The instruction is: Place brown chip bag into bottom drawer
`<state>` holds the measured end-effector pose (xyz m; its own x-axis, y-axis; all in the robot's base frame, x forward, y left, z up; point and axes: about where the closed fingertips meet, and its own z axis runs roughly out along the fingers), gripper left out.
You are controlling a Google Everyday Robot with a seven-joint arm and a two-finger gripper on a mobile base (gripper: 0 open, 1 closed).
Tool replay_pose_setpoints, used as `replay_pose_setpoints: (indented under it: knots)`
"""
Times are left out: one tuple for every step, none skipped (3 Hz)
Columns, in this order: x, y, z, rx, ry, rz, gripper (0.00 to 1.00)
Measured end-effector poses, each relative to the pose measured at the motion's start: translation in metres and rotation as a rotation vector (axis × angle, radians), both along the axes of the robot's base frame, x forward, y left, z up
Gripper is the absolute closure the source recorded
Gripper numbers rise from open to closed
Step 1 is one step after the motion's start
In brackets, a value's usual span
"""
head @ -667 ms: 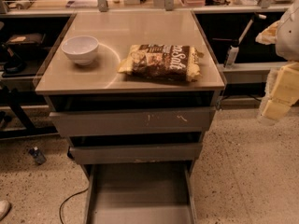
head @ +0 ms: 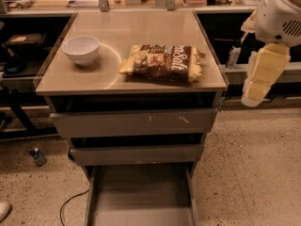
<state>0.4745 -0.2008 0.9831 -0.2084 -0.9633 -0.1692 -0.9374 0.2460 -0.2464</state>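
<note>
The brown chip bag (head: 162, 62) lies flat on the cabinet's top, right of centre, with white lettering facing up. The bottom drawer (head: 141, 194) is pulled out at floor level, and its flat grey floor is bare. My gripper (head: 251, 95) hangs from the white arm at the right. It is beside the cabinet's right edge, to the right of the bag and not touching it. It holds nothing that I can see.
A white bowl (head: 81, 49) stands on the cabinet top (head: 141, 29), left of the bag. Two shallower drawers (head: 134, 122) above the bottom one are slightly ajar. Cluttered benches run behind. A cable (head: 70, 204) and a small bottle (head: 37, 157) lie on the floor at the left.
The arm and gripper have moved a little left and up, closer to the cabinet's right side. The bag, bowl and drawers have not moved.
</note>
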Motion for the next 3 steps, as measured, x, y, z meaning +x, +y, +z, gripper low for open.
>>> replay_pose_setpoints:
  knots:
    - [0.036, 0.016, 0.005, -0.043, 0.003, 0.023, 0.0]
    - [0.074, 0.036, 0.008, -0.076, 0.0, 0.048, 0.0]
    - [0.106, 0.053, 0.003, -0.096, -0.002, 0.068, 0.0]
